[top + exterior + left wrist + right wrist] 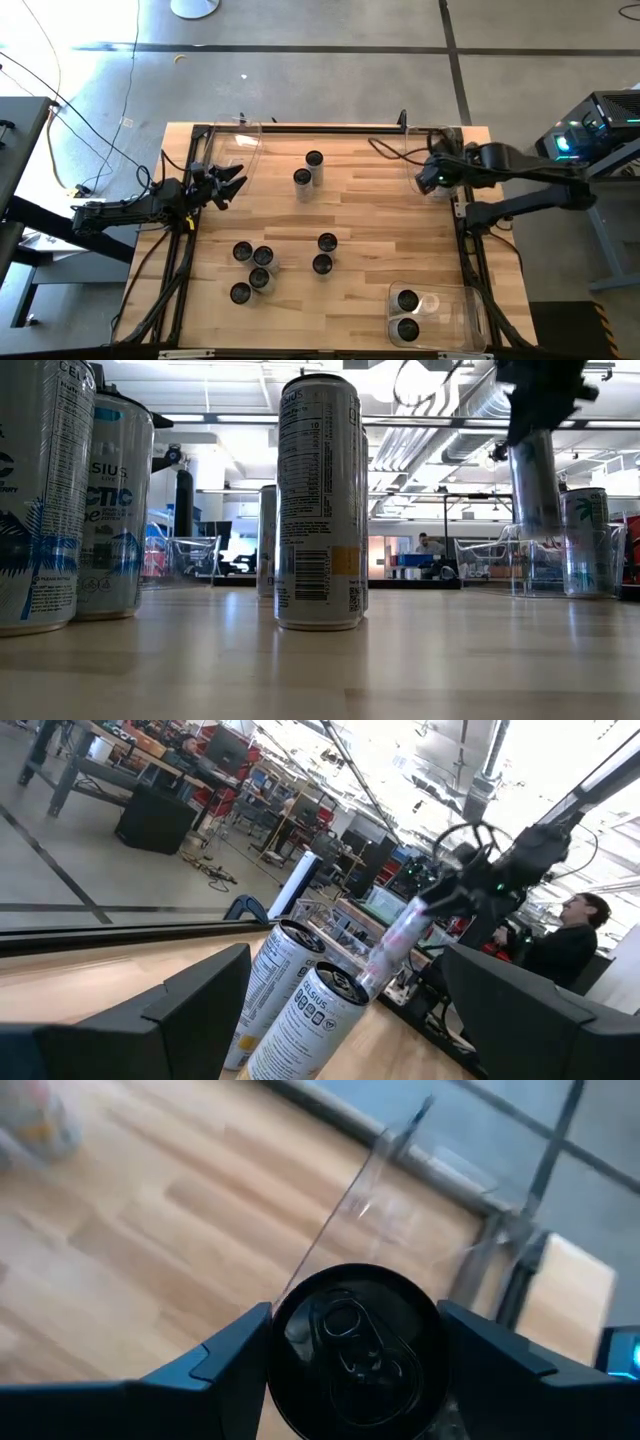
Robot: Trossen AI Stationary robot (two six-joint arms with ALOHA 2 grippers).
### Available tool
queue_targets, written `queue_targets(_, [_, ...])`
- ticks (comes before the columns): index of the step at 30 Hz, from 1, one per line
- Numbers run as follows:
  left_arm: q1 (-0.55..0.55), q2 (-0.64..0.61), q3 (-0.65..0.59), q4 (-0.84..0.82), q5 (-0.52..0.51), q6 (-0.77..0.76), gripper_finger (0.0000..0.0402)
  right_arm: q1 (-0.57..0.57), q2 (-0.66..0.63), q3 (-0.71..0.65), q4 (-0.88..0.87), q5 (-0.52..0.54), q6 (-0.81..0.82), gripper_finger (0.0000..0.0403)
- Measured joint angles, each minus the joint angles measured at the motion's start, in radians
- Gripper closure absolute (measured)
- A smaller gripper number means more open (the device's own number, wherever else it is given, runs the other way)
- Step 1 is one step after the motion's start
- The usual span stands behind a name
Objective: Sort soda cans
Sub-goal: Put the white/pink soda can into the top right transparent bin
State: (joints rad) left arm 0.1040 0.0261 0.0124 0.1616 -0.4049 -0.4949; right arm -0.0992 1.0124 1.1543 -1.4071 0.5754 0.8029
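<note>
slim silver soda can (pixel 352 1348), dark round top

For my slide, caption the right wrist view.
Right gripper holds a soda can from above over the wooden table, beside a clear bin.
</note>
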Motion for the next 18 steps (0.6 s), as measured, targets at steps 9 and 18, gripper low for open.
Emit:
queue_targets(9, [0.0, 0.0, 0.0, 0.024, 0.0, 0.0, 0.0078, -0.126, -0.036, -0.209, 0.233, -0.104, -0.175, 0.0165])
queue_targets(18, [0.0, 0.0, 0.0, 0.024, 0.001, 0.001, 0.0078, -0.244, -0.045, -0.277, 0.259, -0.196, -0.226, 0.0165])
